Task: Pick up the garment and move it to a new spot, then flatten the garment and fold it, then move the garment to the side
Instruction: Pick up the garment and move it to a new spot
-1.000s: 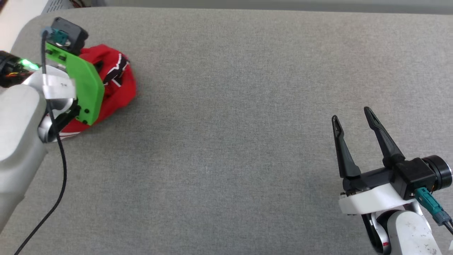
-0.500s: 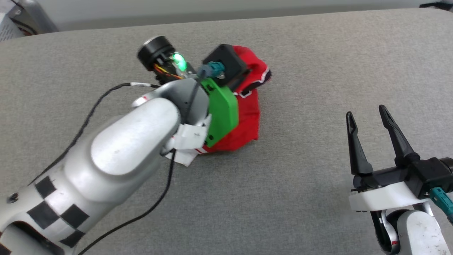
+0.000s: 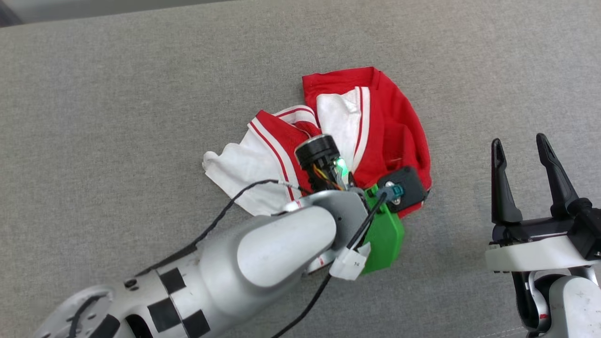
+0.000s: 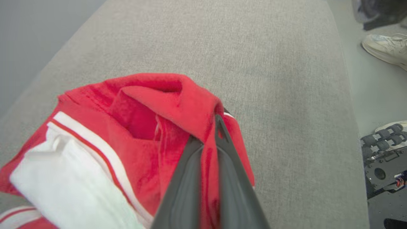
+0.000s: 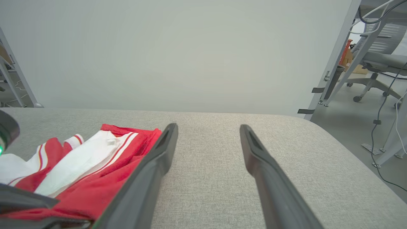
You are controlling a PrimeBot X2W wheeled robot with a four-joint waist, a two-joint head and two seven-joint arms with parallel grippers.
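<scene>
My left gripper (image 4: 208,127) pinches a red fold of the shirt (image 3: 389,126); heap lies crosswise, white sleeve (image 3: 244,171) pointing away from my right gripper (image 3: 518,139), jaws wide.

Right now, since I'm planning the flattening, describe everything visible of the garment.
The garment is a red, mesh-like shirt with white sleeves and red-white striped trim. It lies crumpled on the grey surface, one white sleeve spilling toward the robot's left. The left gripper is shut on a red fold; the right gripper stands apart.
</scene>
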